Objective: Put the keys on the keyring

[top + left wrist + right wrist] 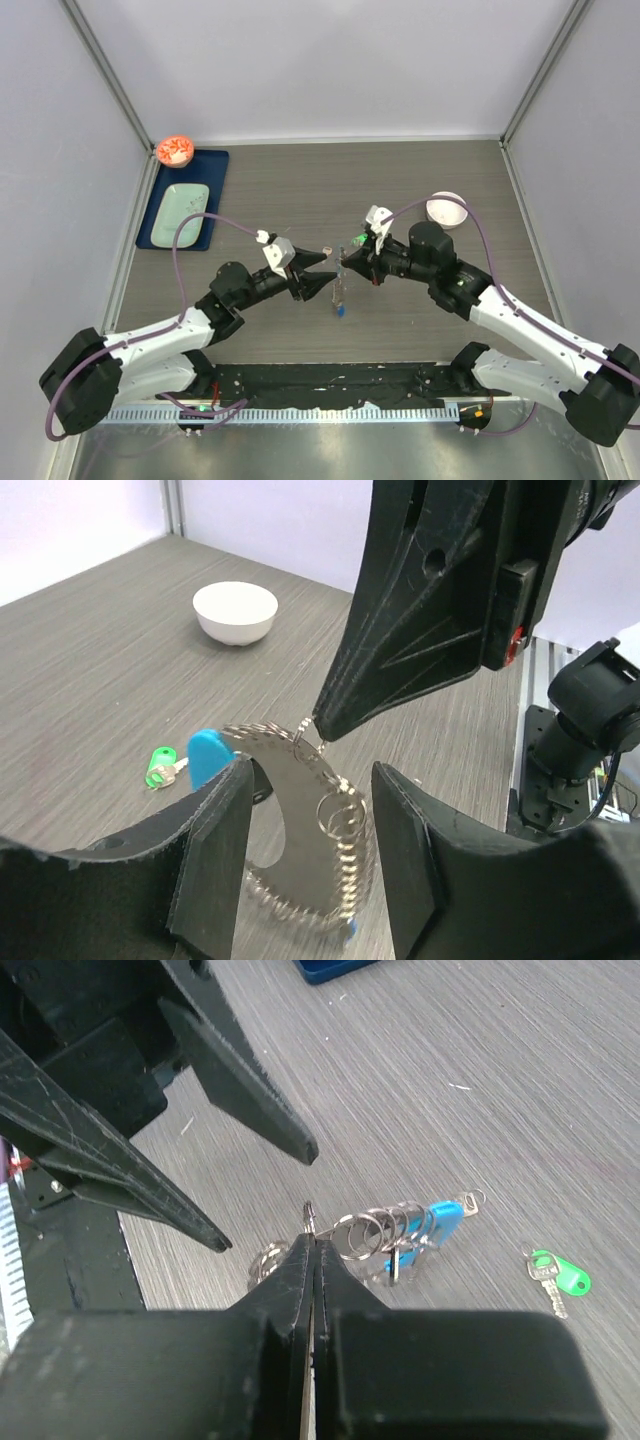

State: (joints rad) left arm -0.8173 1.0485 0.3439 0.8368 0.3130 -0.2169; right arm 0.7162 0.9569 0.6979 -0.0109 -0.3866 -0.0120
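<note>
My right gripper (345, 263) is shut on one end of the keyring (340, 292) and holds it up above the table. The chain of rings, the curved strap (290, 810) and the blue tag (208, 755) hang from its tip (320, 725). My left gripper (327, 267) is open, and the keyring hangs just beyond its fingertips (215, 850), apart from the right one. The green-headed key (160, 770) lies on the table beside the keyring, and also shows in the right wrist view (560, 1278). A small silver piece shows too; I cannot tell if it is the silver key, or where that key is.
A white bowl (447, 209) stands at the back right, also in the left wrist view (235, 610). A blue tray (215, 165) with a pale green plate (183, 215) is at the back left, with an orange-red dish (175, 150) behind it. Enclosure walls ring the table.
</note>
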